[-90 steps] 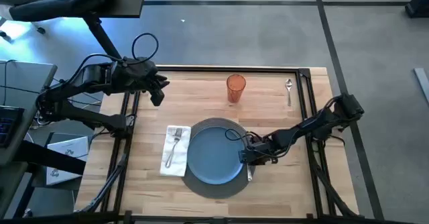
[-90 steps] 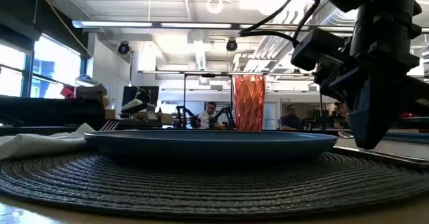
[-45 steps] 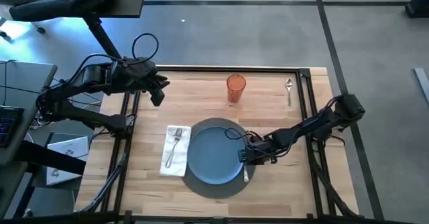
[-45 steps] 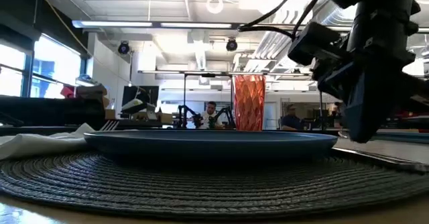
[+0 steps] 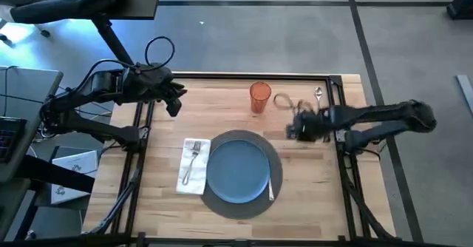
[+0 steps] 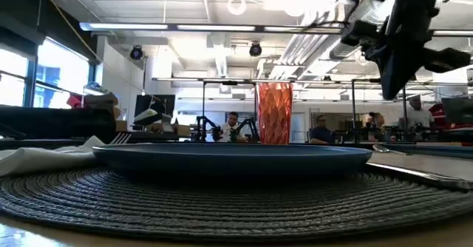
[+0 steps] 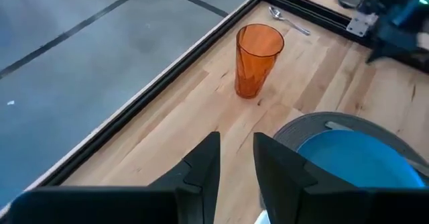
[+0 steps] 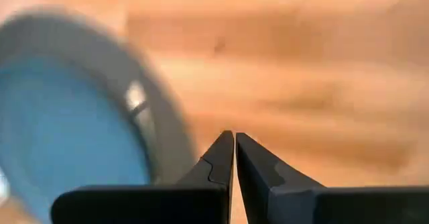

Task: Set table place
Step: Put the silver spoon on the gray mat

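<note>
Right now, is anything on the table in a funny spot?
Yes, the spoon. It lies alone near the table's far right corner, away from the placemat, where the knife sits beside the plate. The fork rests on the napkin. The tumbler stands upright; nothing is spilled.

No readable text, label, brand, number or sign shows in any view: nothing printed on the table (image 5: pixel 236 106), the tumbler (image 7: pixel 257 60), the plate (image 5: pixel 236 171), the napkin (image 5: pixel 188 180) or the arms.
</note>
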{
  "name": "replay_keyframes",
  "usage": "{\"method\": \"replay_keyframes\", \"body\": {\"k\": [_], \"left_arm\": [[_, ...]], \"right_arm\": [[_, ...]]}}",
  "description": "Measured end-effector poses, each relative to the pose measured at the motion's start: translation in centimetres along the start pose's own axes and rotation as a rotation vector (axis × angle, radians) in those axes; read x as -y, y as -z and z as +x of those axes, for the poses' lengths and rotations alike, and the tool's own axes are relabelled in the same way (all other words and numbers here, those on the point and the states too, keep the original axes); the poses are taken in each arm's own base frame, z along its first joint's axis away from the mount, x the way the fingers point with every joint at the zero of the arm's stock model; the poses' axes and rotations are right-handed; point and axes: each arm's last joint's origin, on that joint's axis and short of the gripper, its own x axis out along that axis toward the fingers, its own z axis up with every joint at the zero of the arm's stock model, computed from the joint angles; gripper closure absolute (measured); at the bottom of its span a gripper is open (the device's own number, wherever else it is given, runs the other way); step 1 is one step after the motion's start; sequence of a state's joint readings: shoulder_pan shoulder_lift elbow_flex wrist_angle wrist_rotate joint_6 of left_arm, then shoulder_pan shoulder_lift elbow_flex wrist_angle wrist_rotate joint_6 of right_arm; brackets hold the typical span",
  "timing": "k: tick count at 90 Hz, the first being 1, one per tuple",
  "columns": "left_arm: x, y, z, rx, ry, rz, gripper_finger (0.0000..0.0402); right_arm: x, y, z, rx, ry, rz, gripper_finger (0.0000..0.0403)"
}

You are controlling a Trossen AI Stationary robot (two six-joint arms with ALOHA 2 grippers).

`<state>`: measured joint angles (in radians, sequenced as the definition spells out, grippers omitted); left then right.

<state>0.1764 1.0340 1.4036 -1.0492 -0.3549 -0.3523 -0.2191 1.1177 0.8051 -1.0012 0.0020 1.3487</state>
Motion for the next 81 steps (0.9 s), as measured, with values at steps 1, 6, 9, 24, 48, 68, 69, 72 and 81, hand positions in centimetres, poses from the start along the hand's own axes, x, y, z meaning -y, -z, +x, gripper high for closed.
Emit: {"method": "replay_keyframes", "body": {"k": [1, 6, 9, 24, 48, 68, 69, 72, 81], "left_arm": [[0.0, 0.0, 0.0, 0.001, -0.002, -0.004, 0.0326], [0.0, 0.0, 0.0, 0.002, -0.006, -0.013, 0.0326], [0.0, 0.0, 0.0, 0.002, -0.006, -0.014, 0.0326], [0.0, 0.0, 0.1, 0.006, -0.020, -0.056, 0.0326], [0.1, -0.2, 0.6, 0.013, -0.074, -0.112, 0.0326], [0.5, -0.3, 1.7, -0.003, -0.113, -0.145, 0.0326], [0.5, -0.3, 1.8, -0.004, -0.115, -0.146, 0.0326], [0.6, -0.3, 2.0, -0.008, -0.119, -0.146, 0.0326], [0.9, -0.3, 2.8, -0.028, -0.128, -0.138, 0.0326]], "right_arm": [[0.2, -0.4, 0.0, 0.004, 0.007, 0.003, 0.0403], [1.0, -2.5, 0.0, 0.026, 0.031, 0.016, 0.0401], [1.4, -3.8, 0.0, 0.041, 0.039, 0.025, 0.0399], [4.3, -9.1, 0.5, 0.074, 0.101, 0.049, 0.0366], [8.1, -14.6, 2.4, 0.097, 0.185, 0.044, 0.0256], [8.5, -15.6, 4.8, 0.059, 0.325, 0.047, 0.0210], [8.4, -15.6, 4.8, 0.060, 0.333, 0.045, 0.0210], [8.3, -15.5, 5.0, 0.061, 0.352, 0.039, 0.0211], [8.1, -15.4, 5.3, 0.068, 0.373, 0.037, 0.0219]]}}
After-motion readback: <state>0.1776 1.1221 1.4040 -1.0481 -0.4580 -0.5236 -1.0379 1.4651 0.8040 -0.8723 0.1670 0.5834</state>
